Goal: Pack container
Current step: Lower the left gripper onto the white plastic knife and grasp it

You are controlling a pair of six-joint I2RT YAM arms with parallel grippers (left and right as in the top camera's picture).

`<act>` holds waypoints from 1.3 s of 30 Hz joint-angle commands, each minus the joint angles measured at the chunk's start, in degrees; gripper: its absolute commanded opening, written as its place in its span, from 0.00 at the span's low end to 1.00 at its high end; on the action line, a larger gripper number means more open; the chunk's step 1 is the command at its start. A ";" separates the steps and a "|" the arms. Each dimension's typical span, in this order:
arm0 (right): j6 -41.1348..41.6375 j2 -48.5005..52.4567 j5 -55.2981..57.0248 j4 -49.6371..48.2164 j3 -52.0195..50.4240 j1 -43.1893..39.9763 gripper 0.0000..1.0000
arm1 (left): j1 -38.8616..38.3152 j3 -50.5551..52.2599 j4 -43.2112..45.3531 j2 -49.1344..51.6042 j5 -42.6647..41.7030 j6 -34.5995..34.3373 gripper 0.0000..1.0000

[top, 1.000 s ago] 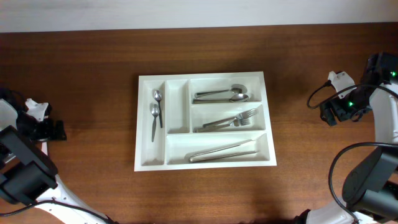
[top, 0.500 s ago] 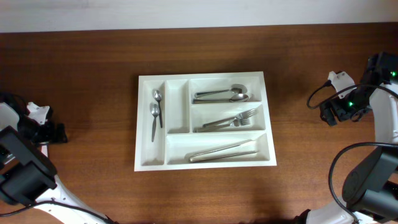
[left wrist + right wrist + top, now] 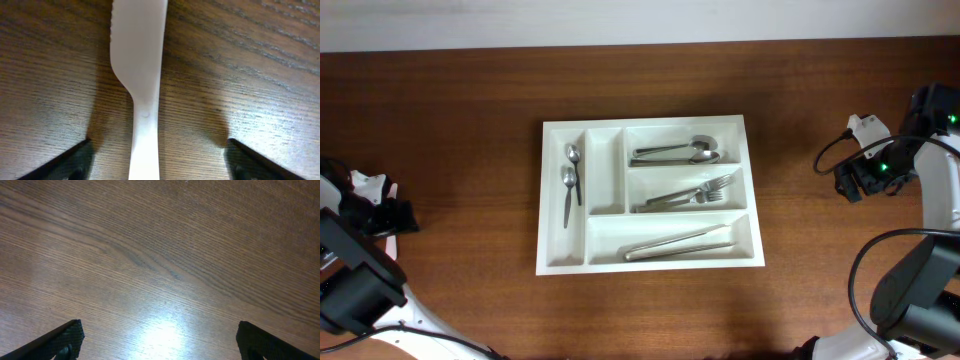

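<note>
1. The container [image 3: 549, 200], a white cutlery tray, lies flat in the middle of the brown wooden tabletop [image 3: 450, 100], well apart from both arms.
2. Its leftmost narrow compartment holds two small spoons [image 3: 570, 180], lying lengthwise side by side.
3. The upper wide compartment holds larger spoons [image 3: 675, 152], and the middle wide one holds forks [image 3: 692, 194] with their tines toward the right.
4. The lower wide compartment holds long silver utensils [image 3: 678, 244]; their kind is too small to tell.
5. The left gripper [image 3: 156, 162] sits at the far left edge of the tabletop, released, with its two fingers [image 3: 70, 161] spread wide.
6. A white plastic knife [image 3: 140, 50] lies on the wood between those fingers, its handle running down the middle of the left wrist view and its serrated blade pointing away.
7. Bare wood shows on either side of the handle, so neither finger touches the knife.
8. The right gripper [image 3: 160, 340] is at the far right of the tabletop, also released, its fingertips [image 3: 60, 339] wide apart over bare wood with a bright patch of reflected light between them.
</note>
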State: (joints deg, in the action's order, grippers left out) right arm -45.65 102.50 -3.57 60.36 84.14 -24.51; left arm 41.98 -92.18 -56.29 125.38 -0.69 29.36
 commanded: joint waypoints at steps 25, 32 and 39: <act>-0.42 0.11 -0.92 0.00 -0.35 0.00 0.99 | 0.39 -1.92 0.57 0.28 -1.11 -8.61 0.11; -0.42 0.11 -0.92 0.02 -0.35 0.00 0.99 | -0.92 -13.70 -7.50 0.28 -3.82 -9.20 0.04; -0.42 0.11 -0.92 0.00 -0.35 0.00 0.99 | -6.10 -27.87 -15.82 0.28 -14.62 -9.46 0.04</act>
State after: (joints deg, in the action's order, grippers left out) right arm -45.65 102.50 -3.57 60.36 84.14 -24.51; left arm 38.70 -115.55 -70.50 125.40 -7.38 20.69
